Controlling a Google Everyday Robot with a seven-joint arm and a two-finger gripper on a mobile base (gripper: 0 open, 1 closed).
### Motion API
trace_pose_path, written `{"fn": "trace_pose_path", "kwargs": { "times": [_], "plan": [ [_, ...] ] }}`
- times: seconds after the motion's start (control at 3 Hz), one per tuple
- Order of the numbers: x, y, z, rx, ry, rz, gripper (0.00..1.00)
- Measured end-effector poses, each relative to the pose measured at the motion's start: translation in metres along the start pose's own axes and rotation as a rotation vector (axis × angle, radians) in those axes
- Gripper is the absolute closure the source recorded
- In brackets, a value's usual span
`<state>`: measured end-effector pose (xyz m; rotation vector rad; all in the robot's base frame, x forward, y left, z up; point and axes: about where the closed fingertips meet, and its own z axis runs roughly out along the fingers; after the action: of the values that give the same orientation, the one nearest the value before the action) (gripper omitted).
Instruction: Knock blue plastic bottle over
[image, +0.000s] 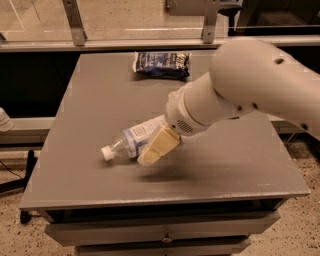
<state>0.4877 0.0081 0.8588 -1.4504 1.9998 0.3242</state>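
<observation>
Bottle (131, 141) lies sideways on table (100, 90), cap left; gripper (157, 146) just beside it (spread or closed: cannot tell).

Gripper (156, 146): at the front-middle of the table (90, 190), low over the bottle (131, 141) and overlapping its wider end. Contact between the two cannot be confirmed.

Bottle: base end concealed behind the gripper and arm (250, 85); label print too small to read.

Arm: cut off by the right edge. It masks the table's right-rear surface and part of the far rim.

Bag (161, 64): lettering illegible.

Drawer (165, 235) under the table: cut off by the bottom edge.

White object (4, 121) at the left edge: only part shows, identity undetermined.

Posts (74, 22) behind the table: tops cut off by the upper edge.
</observation>
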Motion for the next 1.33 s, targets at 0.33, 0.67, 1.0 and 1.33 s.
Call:
{"fn": "trace_pose_path", "kwargs": {
  "times": [0.33, 0.67, 1.0, 1.33],
  "plan": [
    [0.012, -0.006, -0.004, 0.042, -0.156, 0.054, 0.0],
    [0.0, -0.004, -0.015, -0.012, -0.326, 0.085, 0.0],
    [0.005, -0.006, -0.035, 0.004, -0.409, 0.106, 0.0],
    [0.003, -0.004, -0.032, -0.004, -0.401, 0.073, 0.0]
  ]
}}
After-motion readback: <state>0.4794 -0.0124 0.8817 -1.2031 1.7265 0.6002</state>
